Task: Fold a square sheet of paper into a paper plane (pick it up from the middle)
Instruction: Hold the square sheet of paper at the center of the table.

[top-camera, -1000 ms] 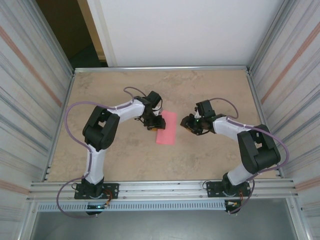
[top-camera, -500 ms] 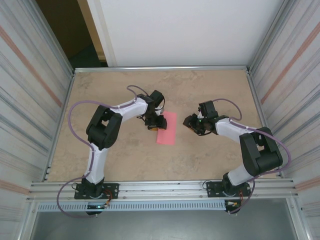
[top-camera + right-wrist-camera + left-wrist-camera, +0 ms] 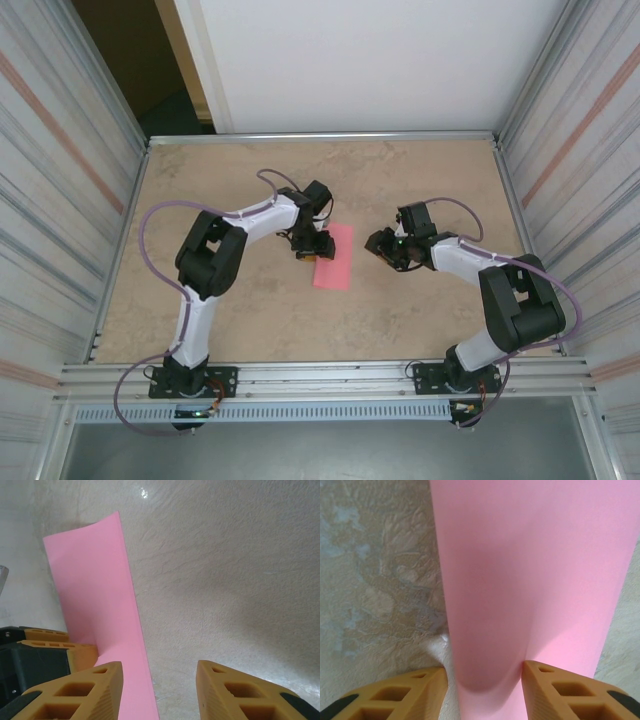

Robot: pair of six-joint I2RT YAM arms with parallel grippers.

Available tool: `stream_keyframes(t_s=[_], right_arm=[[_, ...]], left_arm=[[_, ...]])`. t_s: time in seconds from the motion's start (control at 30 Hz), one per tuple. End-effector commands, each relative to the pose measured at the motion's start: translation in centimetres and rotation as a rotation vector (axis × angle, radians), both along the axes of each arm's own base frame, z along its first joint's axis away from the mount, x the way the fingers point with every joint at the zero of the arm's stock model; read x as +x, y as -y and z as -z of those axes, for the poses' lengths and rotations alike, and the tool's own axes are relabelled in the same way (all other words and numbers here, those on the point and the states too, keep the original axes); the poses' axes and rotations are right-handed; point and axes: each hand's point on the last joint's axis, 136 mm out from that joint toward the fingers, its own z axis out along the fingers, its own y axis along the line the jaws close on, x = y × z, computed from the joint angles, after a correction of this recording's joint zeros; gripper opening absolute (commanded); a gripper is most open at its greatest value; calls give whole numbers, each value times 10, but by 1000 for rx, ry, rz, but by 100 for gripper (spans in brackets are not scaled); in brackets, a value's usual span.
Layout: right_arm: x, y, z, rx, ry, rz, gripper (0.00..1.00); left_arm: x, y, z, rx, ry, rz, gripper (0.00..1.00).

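The square sheet of paper is pink and lies on the table folded over into a long rectangle, with no pointed paper plane shape. My left gripper sits at its left long edge. In the left wrist view the rounded, uncreased fold of the sheet bulges up between the orange fingers of my left gripper. The right finger touches the fold and the left finger stands off it. My right gripper hovers just right of the sheet, and in its wrist view this gripper is open over bare table.
The beige tabletop is framed by a metal rim and corrugated side walls. Both arms reach in from the near rail and bend toward the middle. In the right wrist view the left gripper's black and orange body shows beyond the paper.
Both grippers have spread their jaws a little wider. The left arm's elbow has shifted slightly and the right gripper has edged to the right. The paper stays in place.
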Motion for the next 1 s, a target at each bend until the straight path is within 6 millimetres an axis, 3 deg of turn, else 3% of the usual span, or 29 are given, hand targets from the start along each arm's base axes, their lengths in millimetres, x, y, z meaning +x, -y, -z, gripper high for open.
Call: stream_keyframes(t_s=[0.0,0.97], right_arm=[[-2,1,-4,32,-4,24,42],[-9,-15,0,83,-16,-10,43]], left_arm=[[-39,-24,86,178,-151,24,48],[-58,-24,105,194,-229,36,51]])
